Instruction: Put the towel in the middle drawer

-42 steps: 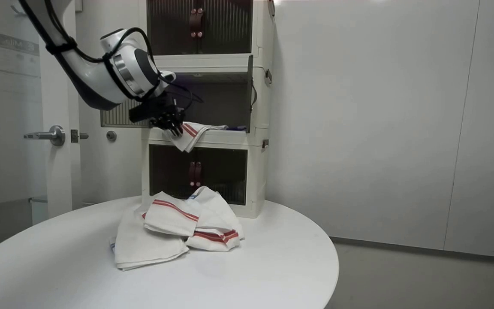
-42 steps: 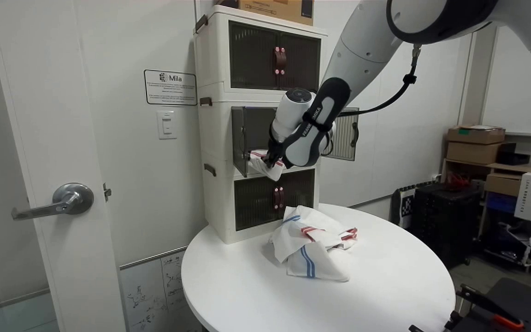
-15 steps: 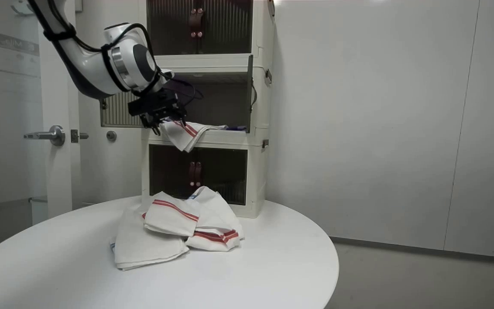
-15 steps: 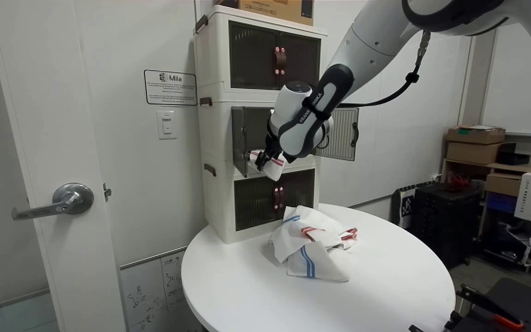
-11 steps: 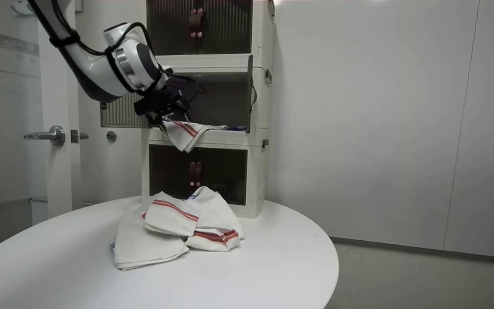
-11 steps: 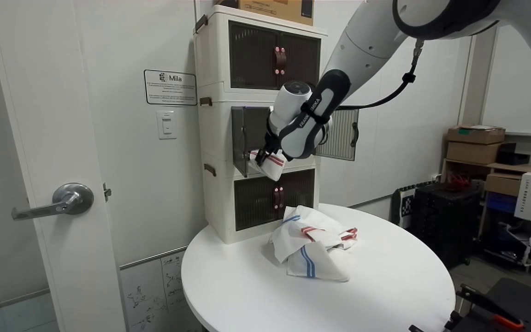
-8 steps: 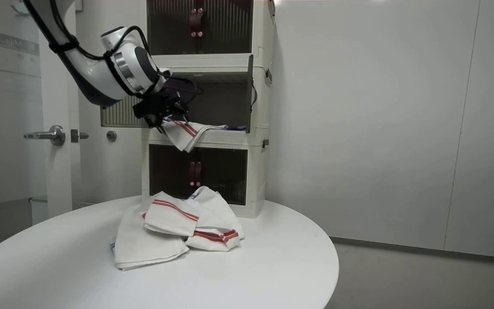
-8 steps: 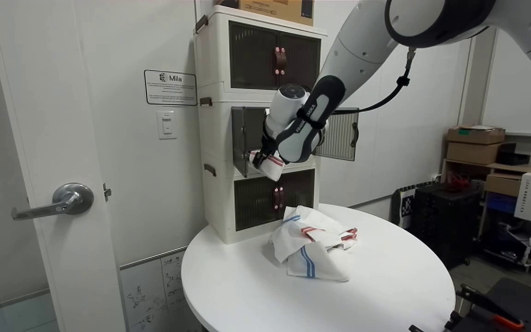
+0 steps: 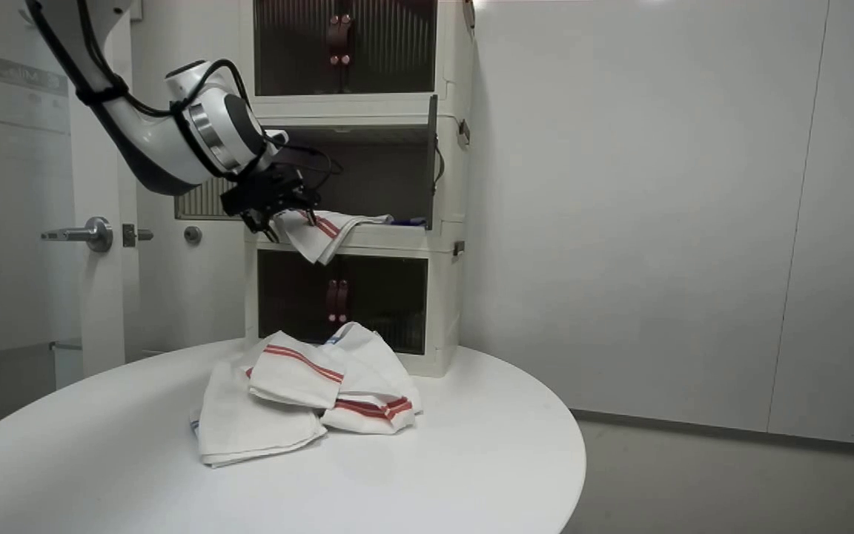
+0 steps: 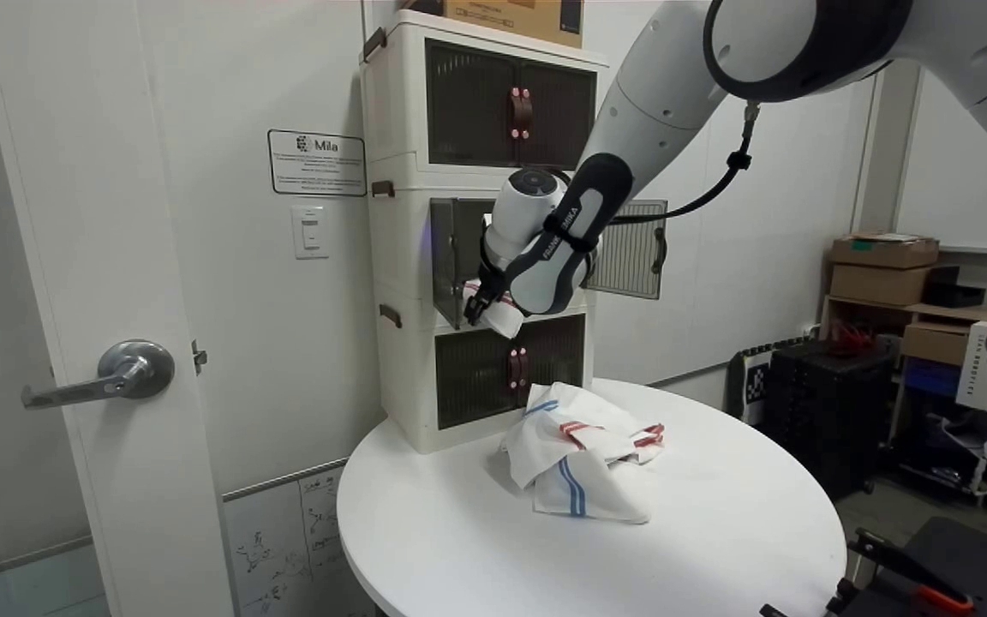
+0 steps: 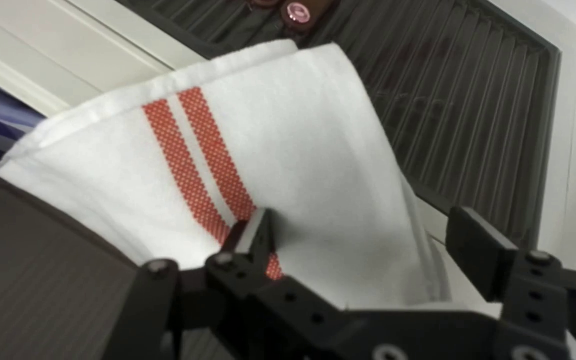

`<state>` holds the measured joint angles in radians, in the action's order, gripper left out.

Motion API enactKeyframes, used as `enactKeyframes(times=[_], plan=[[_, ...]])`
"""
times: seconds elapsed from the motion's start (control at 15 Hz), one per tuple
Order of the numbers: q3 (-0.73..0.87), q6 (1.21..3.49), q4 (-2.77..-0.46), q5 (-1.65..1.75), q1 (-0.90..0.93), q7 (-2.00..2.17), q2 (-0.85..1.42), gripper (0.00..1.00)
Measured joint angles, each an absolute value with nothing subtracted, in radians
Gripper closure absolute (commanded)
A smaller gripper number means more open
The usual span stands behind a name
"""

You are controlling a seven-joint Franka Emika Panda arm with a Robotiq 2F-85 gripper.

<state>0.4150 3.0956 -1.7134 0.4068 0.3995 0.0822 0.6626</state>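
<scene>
A white towel [image 9: 314,241] with red stripes lies over the front sill of the middle drawer [image 9: 379,170], an open-doored cabinet compartment. Part of it is inside and one corner hangs down outside, as also shows on the towel [image 10: 504,320] in an exterior view. My gripper [image 9: 293,228] is at the compartment's front, over the towel's near side. In the wrist view the gripper [image 11: 360,222] is open, its fingers wide apart. The towel [image 11: 313,135] spreads beneath and between them, ungripped. One finger [image 11: 263,232] stands over the red stripes; whether it touches the cloth I cannot tell.
Both doors of the middle compartment stand swung out, one door [image 10: 445,266] close to my gripper, the other door [image 10: 631,250] behind the arm. More striped towels [image 9: 297,393] lie heaped on the round white table [image 9: 471,452]. Something blue [image 9: 408,222] sits inside on the sill.
Fingers that stood close together at the towel in the earliest frames are now spread. Over the last second my gripper has dipped lower over the towel. The cloth has hardly moved.
</scene>
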Motion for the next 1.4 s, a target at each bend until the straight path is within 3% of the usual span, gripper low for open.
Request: enactKeyframes(times=[0.47, 0.73, 1.0, 1.4], plan=[[0.496, 3.108, -1.692, 0.406, 0.455, 0.099, 0.704, 0.93], [0.492, 3.102, -1.685, 0.372, 0.455, 0.133, 0.710, 1.00], [0.469, 3.069, -1.657, 0.273, 0.427, 0.181, 0.702, 0.94], [0.471, 3.066, -1.563, 0.183, 0.388, 0.261, 0.699, 0.95]])
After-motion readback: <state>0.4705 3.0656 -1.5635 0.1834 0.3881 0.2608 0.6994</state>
